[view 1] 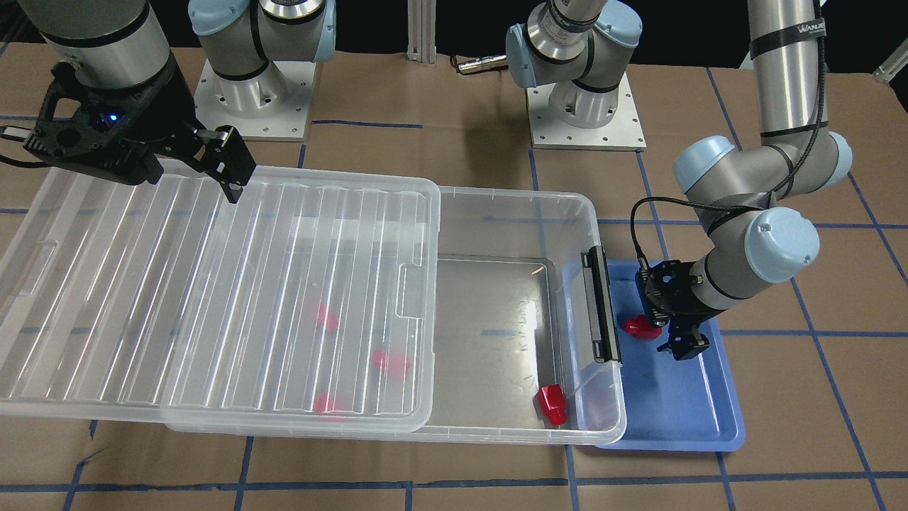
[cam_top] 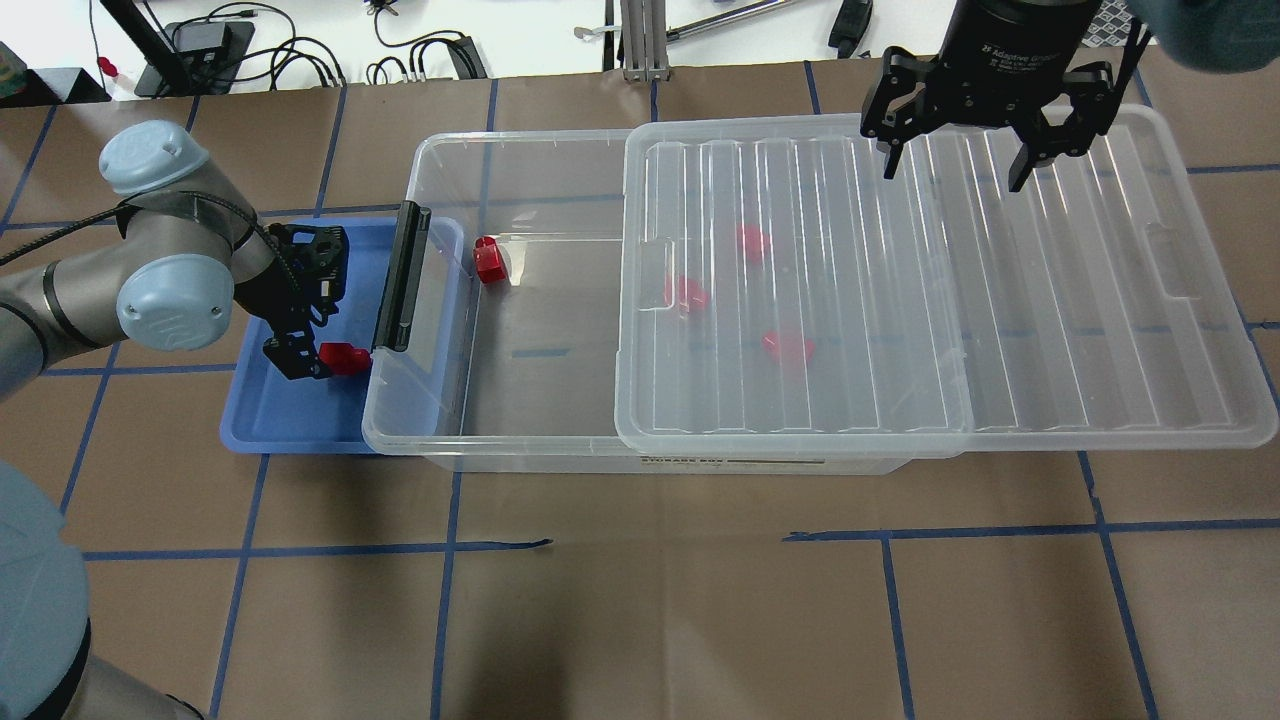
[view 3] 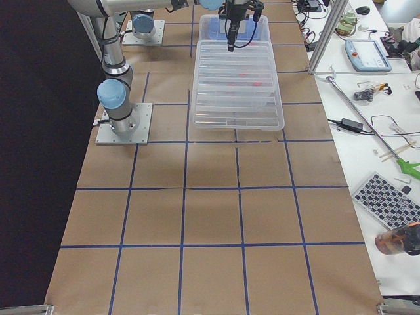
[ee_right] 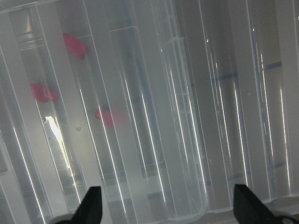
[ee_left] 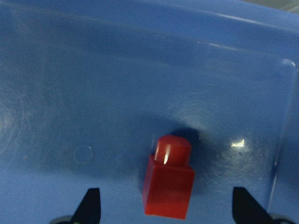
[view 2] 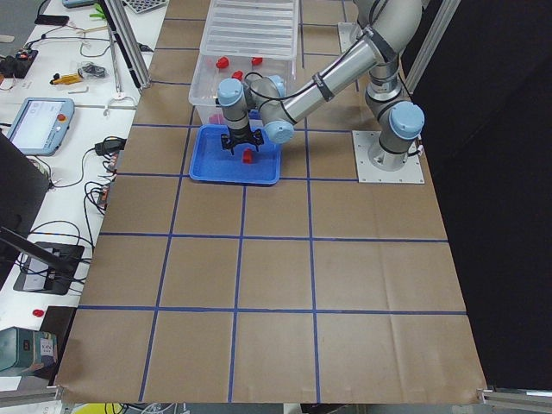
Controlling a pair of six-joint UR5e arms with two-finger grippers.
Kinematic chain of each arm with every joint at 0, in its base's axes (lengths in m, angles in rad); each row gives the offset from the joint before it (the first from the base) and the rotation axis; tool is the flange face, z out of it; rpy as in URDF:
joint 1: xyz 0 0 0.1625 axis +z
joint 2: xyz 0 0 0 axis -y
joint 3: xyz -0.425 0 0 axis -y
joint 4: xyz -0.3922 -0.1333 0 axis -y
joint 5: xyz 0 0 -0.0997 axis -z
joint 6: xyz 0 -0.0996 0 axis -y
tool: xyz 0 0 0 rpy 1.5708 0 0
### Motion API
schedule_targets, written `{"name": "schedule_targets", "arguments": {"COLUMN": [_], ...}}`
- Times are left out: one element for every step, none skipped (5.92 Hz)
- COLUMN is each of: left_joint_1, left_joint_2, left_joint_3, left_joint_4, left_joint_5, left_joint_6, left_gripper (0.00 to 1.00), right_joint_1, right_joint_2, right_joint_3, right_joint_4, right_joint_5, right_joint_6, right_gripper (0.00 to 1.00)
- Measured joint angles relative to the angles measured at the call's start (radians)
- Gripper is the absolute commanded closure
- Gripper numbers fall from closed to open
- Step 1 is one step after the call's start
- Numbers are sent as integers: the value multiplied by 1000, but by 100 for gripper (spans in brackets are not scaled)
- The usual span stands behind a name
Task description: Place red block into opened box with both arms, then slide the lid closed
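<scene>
A red block (ee_left: 169, 182) lies on the blue tray (cam_top: 290, 425), stub pointing away, between the spread fingertips (ee_left: 91, 206) of my left gripper (cam_top: 312, 335), which is open and low over it. The same block (view 1: 640, 326) sits just outside the box's black latch bar (view 1: 599, 305). The clear box (cam_top: 520, 400) holds one uncovered red block (cam_top: 489, 260) near the latch end and three more (cam_top: 788, 346) under the lid (cam_top: 1000, 300). The ribbed lid covers about half the box and overhangs its far end. My right gripper (cam_top: 950, 165) hovers open above the lid's back edge.
The blue tray (view 1: 681, 419) butts against the box's latch end. Both arm bases (view 1: 585, 106) stand behind the box. Brown paper with blue tape lines covers the table (cam_top: 640, 600). A side bench with cables and a tablet (view 2: 39, 125) runs along one edge.
</scene>
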Motion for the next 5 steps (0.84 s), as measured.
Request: {"name": "schedule_targets", "arguments": {"left_joint_1": [-1, -1, -3, -5, -7], "left_joint_2": [-15, -26, -34, -37, -37], "left_joint_3": [0, 0, -1, 0, 2], "left_joint_4": [2, 3, 5, 8, 9], "left_joint_5": [0, -2, -2, 0, 5], "left_joint_6": [4, 5, 5, 5, 4], "left_gripper": [12, 50, 82, 99, 100], "right_joint_1": [0, 1, 2, 3, 3], "right_joint_2": [-2, -3, -4, -4, -4], "right_joint_3": [3, 8, 9, 8, 7], "right_joint_4": [-1, -3, -6, -10, -12], "right_joint_5": [2, 2, 2, 2, 2], "right_joint_6": [0, -1, -1, 1, 1], "right_gripper": [0, 0, 0, 0, 0]}}
